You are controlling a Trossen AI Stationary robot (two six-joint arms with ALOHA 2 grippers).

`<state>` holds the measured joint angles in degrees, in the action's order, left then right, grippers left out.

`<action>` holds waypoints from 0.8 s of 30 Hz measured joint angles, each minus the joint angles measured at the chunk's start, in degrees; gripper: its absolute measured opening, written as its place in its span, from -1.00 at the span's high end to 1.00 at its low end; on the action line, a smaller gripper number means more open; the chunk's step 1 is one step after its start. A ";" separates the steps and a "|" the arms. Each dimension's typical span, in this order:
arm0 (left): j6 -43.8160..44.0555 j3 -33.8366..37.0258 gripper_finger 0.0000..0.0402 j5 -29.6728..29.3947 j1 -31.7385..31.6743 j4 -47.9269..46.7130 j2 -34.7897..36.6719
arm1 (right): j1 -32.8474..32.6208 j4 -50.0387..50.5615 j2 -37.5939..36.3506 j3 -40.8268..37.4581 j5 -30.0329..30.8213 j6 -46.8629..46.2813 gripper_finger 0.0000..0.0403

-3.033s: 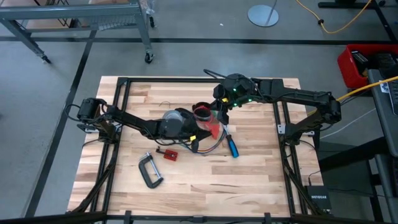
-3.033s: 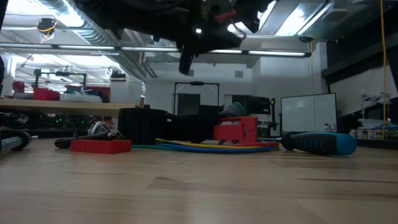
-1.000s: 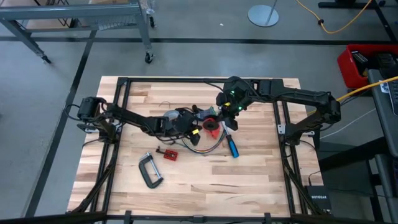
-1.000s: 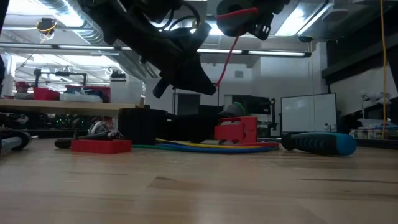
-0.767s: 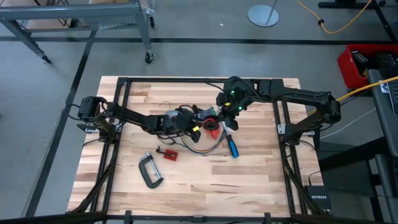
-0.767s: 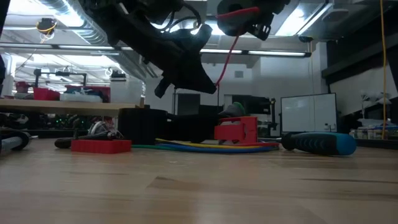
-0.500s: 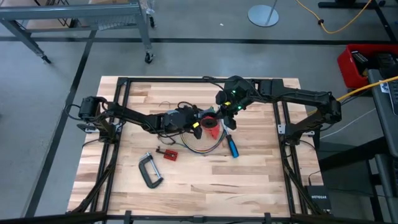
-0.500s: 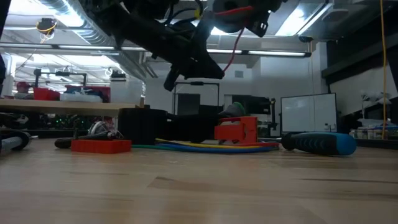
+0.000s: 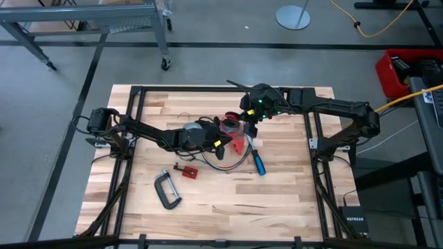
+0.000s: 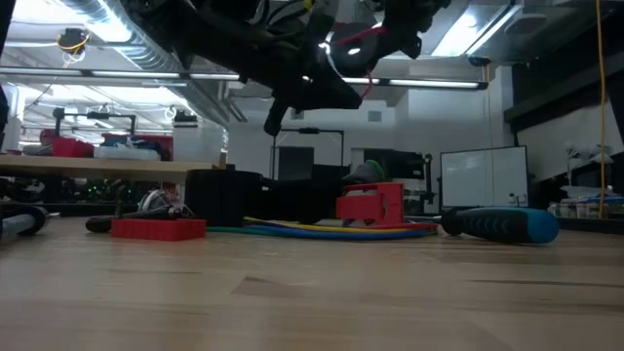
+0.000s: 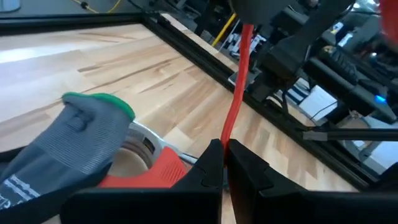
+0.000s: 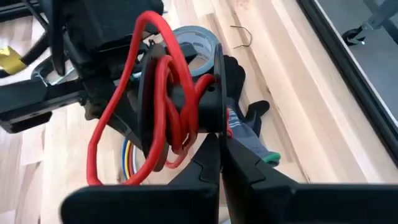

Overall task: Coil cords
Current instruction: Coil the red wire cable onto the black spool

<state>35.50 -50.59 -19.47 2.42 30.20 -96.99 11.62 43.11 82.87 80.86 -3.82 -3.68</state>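
The red cord (image 12: 163,93) is wound in several loops on a black spool above the table's middle. My right gripper (image 12: 221,163) is shut on this spool, and it also shows in the high view (image 9: 244,124). My left gripper (image 11: 224,163) is shut on a red strand (image 11: 239,81) that runs from the coil. In the high view my left gripper (image 9: 225,131) sits just left of the right one. The longer multi-coloured cord (image 9: 228,163) lies curved on the table below both grippers. It also shows in the low view (image 10: 331,230). My left gripper pinches a single red strand (image 11: 227,134) between its two fingertips. The strand runs on, nearly straight, up to the coil in the right gripper. It is clear of the table. My right gripper pinches the rim of the black spool. The coil is lifted clear of the table. One larger red loop (image 12: 109,134) hangs slack from it.
A grey glove with a green cuff (image 11: 81,134), a grey tape roll (image 12: 194,51) and a red block (image 10: 370,205) lie under the grippers. A blue-handled screwdriver (image 9: 257,163) lies to the right. A C-clamp (image 9: 167,189) and a small red part (image 9: 188,171) lie nearer the front.
My left gripper has sunk a little and gone toward my right gripper, staying shut on the red strand. The stretch of strand between the two grippers is shorter now. The coil stays lifted in my right gripper.
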 joint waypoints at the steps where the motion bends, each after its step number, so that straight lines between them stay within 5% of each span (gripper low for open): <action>1: -0.40 0.00 1.00 -0.02 -0.02 0.00 0.00 | 0.00 0.10 0.02 0.00 0.00 0.00 0.98; 24: 0.18 -0.13 0.93 -2.88 -2.68 -14.78 0.13 | 0.04 -0.05 0.17 -0.02 -11.90 -0.09 0.98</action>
<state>35.68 -50.72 -22.34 -0.26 15.42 -96.86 11.66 43.06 83.04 80.84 -15.71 -3.77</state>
